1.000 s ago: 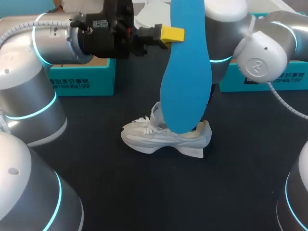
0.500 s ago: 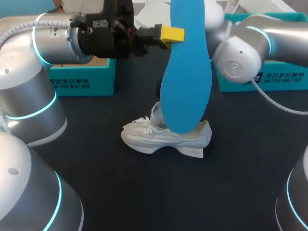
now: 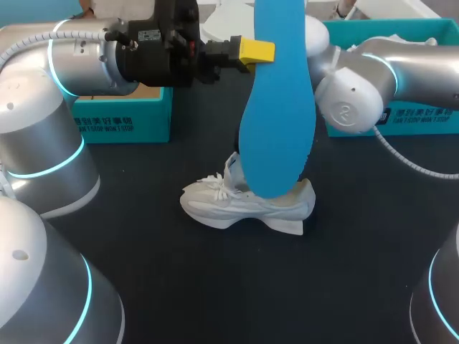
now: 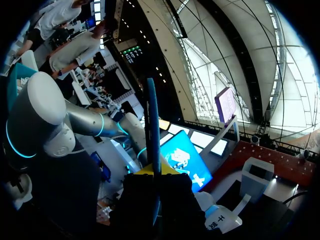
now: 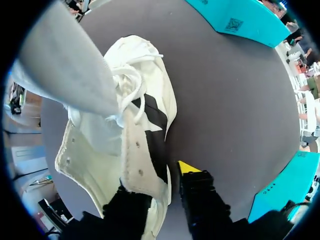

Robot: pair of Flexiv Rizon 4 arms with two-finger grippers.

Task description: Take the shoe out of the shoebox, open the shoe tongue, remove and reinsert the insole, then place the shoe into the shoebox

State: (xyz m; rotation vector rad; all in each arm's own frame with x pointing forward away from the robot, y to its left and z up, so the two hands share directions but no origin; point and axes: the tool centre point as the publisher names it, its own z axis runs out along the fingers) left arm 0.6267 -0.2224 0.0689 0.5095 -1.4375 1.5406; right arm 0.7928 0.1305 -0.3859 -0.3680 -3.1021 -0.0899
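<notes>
Head view: blue insole (image 3: 277, 107) is pinched upright by left gripper (image 3: 254, 51) above white shoe (image 3: 244, 204); hold of right gripper (image 5: 159, 183) cannot be told.

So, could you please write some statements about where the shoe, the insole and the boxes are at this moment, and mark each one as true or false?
1. The left gripper holds the insole out of the shoe. True.
2. The shoe is inside a shoebox. False: it stands on the dark table, in front of the boxes.
3. The insole lies flat on the table. False: it hangs upright, with its lower end over the shoe.
4. A teal box stands on each side behind the shoe. True: the left teal box and the right teal box.
</notes>
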